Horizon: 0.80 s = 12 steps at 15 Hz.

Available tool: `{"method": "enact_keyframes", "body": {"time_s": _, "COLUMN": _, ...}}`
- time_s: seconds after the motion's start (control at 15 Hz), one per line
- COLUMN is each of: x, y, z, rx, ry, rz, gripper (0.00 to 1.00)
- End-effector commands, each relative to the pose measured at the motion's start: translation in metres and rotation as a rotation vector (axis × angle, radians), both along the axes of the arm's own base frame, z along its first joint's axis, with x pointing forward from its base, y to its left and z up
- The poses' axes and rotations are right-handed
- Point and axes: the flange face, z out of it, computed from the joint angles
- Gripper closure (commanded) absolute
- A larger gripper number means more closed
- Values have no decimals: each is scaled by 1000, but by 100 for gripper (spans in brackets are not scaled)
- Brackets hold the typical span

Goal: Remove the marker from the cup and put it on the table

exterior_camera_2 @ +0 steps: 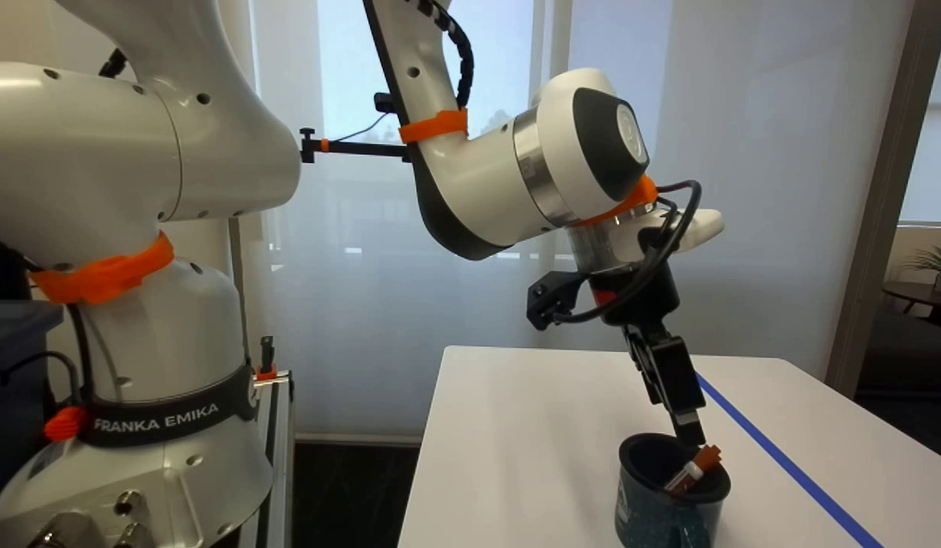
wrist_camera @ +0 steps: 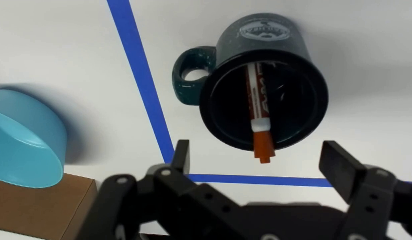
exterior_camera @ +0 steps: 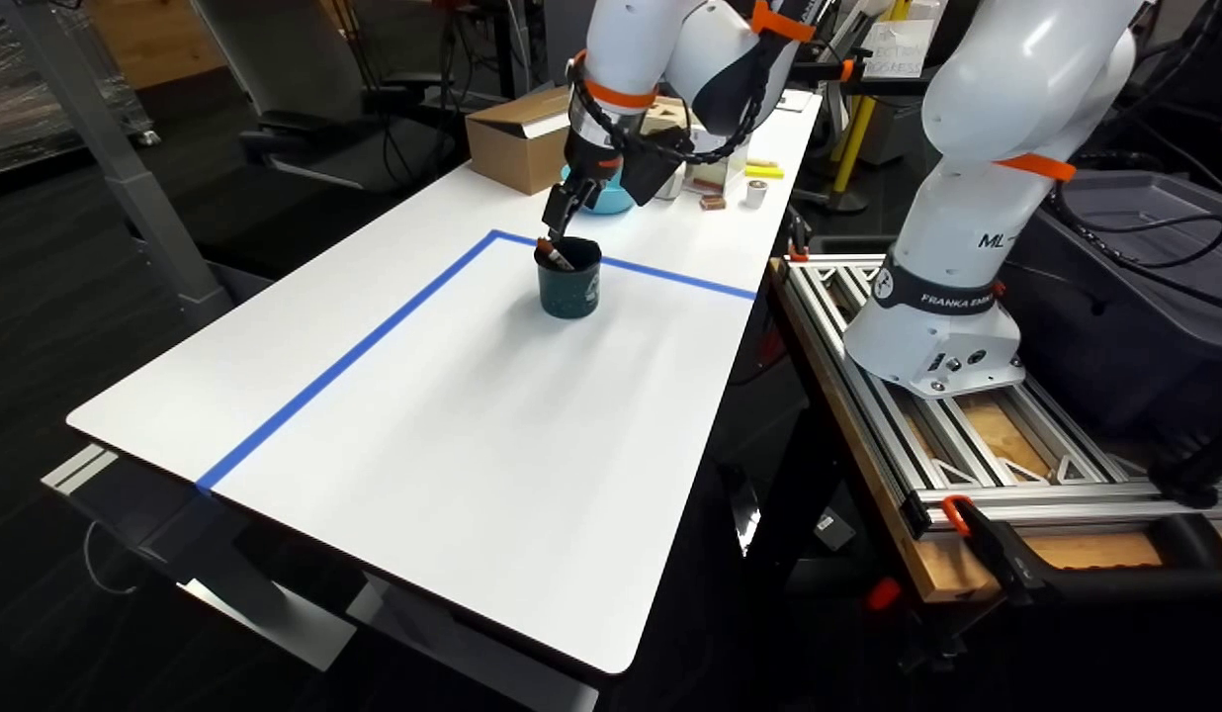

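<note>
Between long edges of worktop (exterior_camera: 453,435): speckled green mug (exterior_camera: 569,294), orange-capped marker (wrist_camera: 258,100) leaning in it, cap end poking past rim. Robotiq gripper (wrist_camera: 260,165) close by, fingers (wrist_camera: 341,170) spread pretty wide.

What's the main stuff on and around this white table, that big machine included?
table: one, white, in all views
tape lines: two, blue, on the table
cup: one, dark teal, on the table
marker: one, reddish and white, leaning in the cup
bowl: one, light blue, past the tape
cardboard box: one, brown, near the bowl
small items: several, mixed colours, near the bowl
office chair: one, grey, beside the table
robot arm: one, white, over the table
gripper: one, black, open, above the cup
</note>
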Motion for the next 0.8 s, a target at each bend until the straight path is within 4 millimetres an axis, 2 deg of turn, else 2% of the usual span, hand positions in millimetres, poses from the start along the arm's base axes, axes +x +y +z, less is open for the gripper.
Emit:
{"method": "enact_keyframes", "body": {"time_s": 0.0, "x": -7, "y": 6, "z": -3, "rx": 30, "ry": -15, "rz": 28, "gripper": 0}}
{"method": "enact_keyframes", "body": {"time_s": 0.33, "x": -4, "y": 5, "z": -8, "rx": 63, "ry": -30, "rz": 87, "gripper": 0}}
{"method": "enact_keyframes", "body": {"time_s": 0.73, "x": -1, "y": -10, "z": -23, "rx": 88, "ry": -17, "rz": 197, "gripper": 0}}
